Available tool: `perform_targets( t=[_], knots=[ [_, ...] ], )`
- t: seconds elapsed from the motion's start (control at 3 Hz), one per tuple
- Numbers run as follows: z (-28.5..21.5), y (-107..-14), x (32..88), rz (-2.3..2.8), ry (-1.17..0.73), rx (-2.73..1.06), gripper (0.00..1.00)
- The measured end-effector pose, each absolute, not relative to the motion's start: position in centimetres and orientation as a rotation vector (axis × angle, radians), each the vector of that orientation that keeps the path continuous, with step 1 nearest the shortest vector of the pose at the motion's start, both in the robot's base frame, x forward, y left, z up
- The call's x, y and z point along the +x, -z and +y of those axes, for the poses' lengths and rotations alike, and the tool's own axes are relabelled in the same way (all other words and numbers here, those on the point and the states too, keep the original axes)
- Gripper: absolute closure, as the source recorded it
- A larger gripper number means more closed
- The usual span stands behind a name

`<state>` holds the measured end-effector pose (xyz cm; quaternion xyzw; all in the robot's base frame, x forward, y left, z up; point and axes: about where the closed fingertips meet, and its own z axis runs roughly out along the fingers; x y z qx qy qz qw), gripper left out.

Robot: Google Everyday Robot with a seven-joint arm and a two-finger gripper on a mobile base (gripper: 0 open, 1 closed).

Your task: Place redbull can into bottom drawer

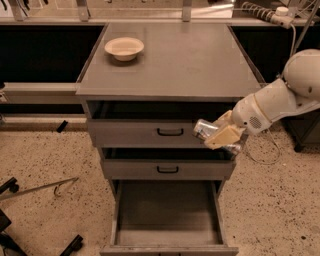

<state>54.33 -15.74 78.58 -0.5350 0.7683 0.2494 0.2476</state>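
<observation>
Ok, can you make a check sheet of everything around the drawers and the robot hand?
Surface: grey cabinet top, only a bowl on it.
Job's things: can held in the air before the top drawer's right end; bottom drawer pulled open, floor bare.
Clutter: cream bowl at the top's back left.
Gripper: gripper before the drawers' right end, at top drawer height, shut on the can.
Cables: coiled cable at back right; thin cable hanging by the cabinet's right side.
Surroundings: speckled floor; metal rod lying at left.
</observation>
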Motion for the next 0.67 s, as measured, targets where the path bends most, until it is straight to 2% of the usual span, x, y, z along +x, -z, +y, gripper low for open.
perform_targets(
  t=[0.33, 0.67],
  knots=[
    [-11.8, -73.4, 52.0, 1.972, -0.892, -1.459, 1.0],
    [-8.3, -69.6, 49.8, 1.906, -0.983, -1.486, 1.0]
  ],
)
